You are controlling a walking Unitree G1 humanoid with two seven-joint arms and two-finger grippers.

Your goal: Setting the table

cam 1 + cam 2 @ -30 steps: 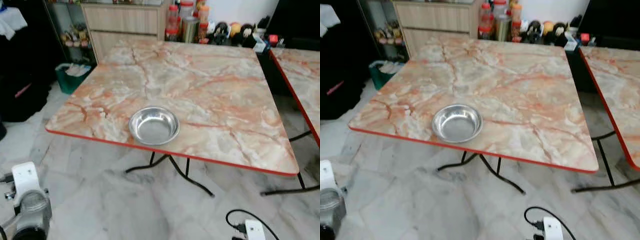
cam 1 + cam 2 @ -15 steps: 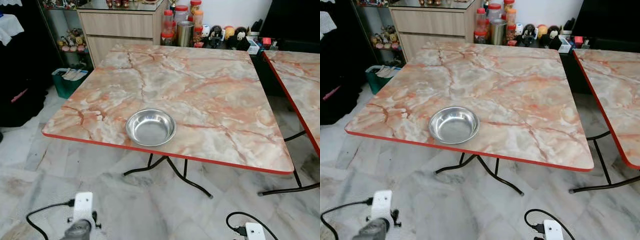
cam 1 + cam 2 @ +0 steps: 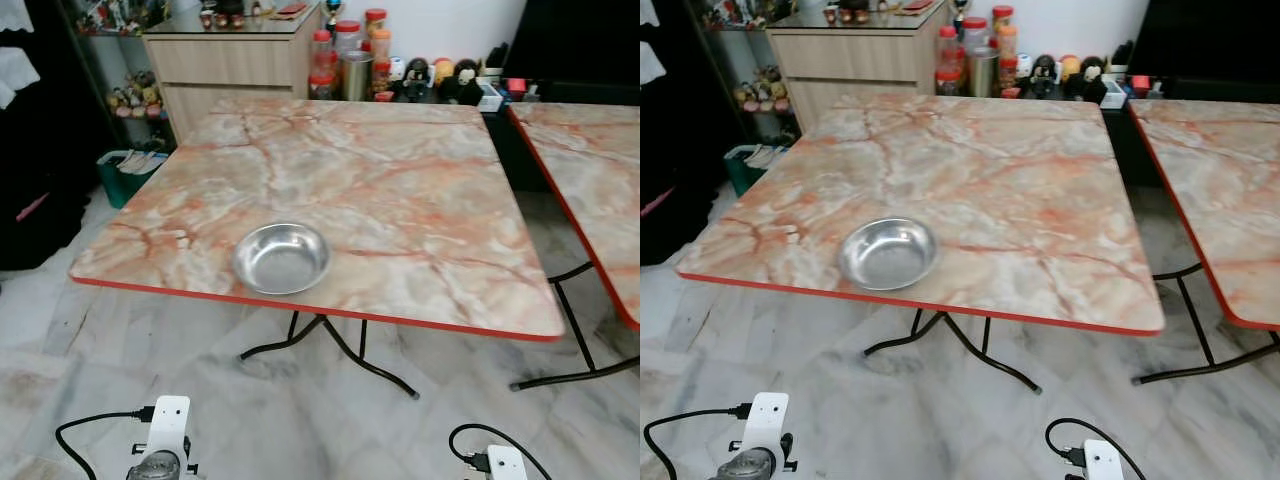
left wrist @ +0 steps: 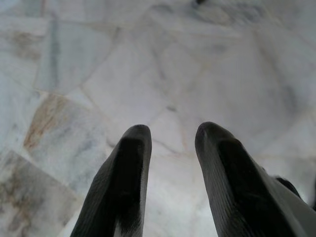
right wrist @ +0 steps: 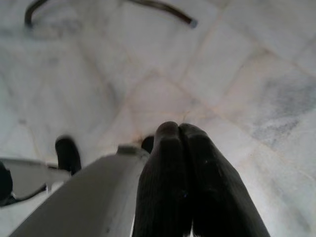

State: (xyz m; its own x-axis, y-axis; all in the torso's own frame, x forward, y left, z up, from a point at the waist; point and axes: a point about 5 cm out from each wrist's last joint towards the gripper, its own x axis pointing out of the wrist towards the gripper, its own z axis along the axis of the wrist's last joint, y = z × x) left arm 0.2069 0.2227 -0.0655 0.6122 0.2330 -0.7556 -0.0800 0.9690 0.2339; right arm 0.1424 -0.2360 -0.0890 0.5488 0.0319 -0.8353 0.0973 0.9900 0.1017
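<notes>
writing: none legible
bowl: round shiny steel bowl [image 3: 281, 258] near front edge of marble-patterned red-rimmed table [image 3: 420, 200]
left gripper [image 4: 170, 140]: fingers apart, empty, above floor
right gripper [image 5: 178, 136]: fingers pressed together, empty
background: red-lidded jars [image 3: 345, 45] on far side

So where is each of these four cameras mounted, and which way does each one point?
Left eye view: on the head, looking forward and down at the marble table with its steel bowl; both arms' wrists show at the bottom.
Right eye view: beside it, showing the same table and bowl, slightly shifted.
Left wrist view: on the left arm, pointing down at the floor past the open left tool.
Right wrist view: on the right arm, also facing the floor, past the shut right tool.
</notes>
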